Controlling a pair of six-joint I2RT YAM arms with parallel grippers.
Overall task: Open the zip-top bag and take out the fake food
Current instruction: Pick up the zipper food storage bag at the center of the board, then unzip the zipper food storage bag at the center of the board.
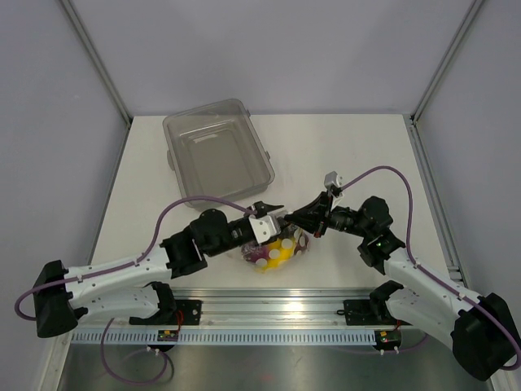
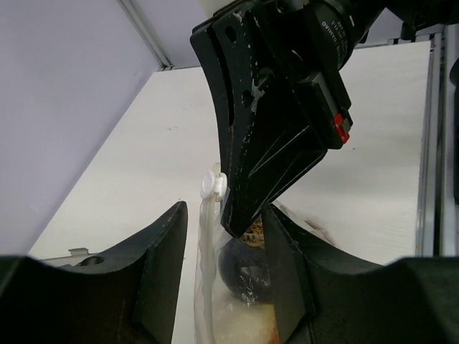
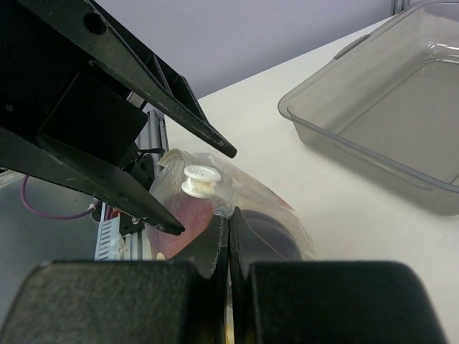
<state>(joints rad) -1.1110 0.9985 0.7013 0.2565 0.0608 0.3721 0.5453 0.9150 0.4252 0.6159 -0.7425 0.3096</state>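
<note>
When the table is seen from above, a small pouch of clear, crinkly plastic, the zip-top bag (image 1: pixel 277 251), is found near the front edge of the white table (image 1: pixel 350 155). It lies between the left gripper (image 1: pixel 275 214) and the right gripper (image 1: pixel 303 226). Yellow fake food (image 1: pixel 275 254) can be seen through the film. A see-through grey plastic tub (image 1: pixel 216 155) is set well apart, farther back.

In the left wrist view, the left gripper (image 2: pixel 224 211) is seen about half open, with one black finger (image 2: pixel 161 272) on each side of the bag (image 2: pixel 208 287). Nothing is squeezed by it. A small white slider (image 2: pixel 213 185) sits at the top of the bag, and a dark round piece (image 2: pixel 244 271) is seen inside.

In the right wrist view, the right gripper (image 3: pixel 228 218) is seen closed tight, and the top edge of the bag (image 3: pixel 265 215) is pinched between its tips. A dark red piece (image 3: pixel 190 222) shows through the film. The tub (image 3: pixel 323 132) is seen at the right.
</note>
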